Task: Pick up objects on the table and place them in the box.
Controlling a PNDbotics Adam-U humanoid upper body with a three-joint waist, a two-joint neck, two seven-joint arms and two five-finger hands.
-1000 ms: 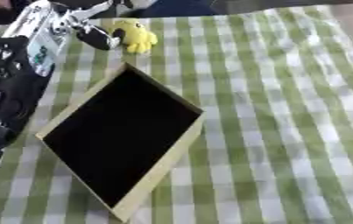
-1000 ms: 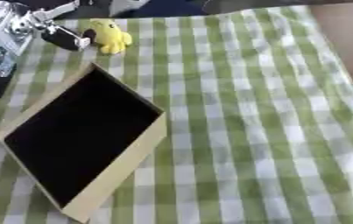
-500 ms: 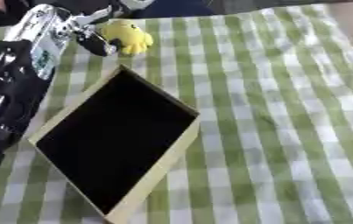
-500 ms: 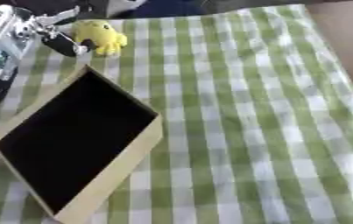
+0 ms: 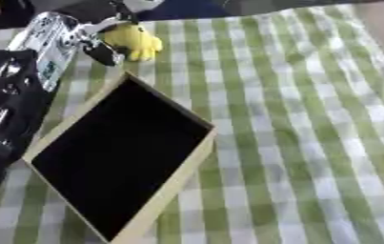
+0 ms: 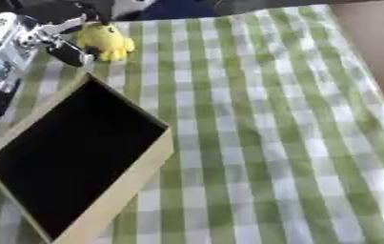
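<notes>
Worktop (image 5: 311,119) w/ green-and-white check cloth fills nearly all of both views, lying a bit askew; bare brown strip shows at far right edge.

Box (image 5: 174,183): tan walls, black inside, open top, sits left of centre, turned so one corner points away from the robot. Nothing visible inside.

Left arm (image 5: 7,109), black w/ silver wrist section, comes in along left side, partly over the box's left edge, reaching to the yellow toy.

Left hand (image 5: 95,40): fingers spread round the yellow toy (image 6: 105,42), touching it at its left and top; some blur, but looks like a part-closed grasp on it. Toy is resting on cloth.

Toy is small, soft-looking, yellow w/ stubby limbs, just beyond the box's far corner, outside the box.

Right hand not seen in either view.
</notes>
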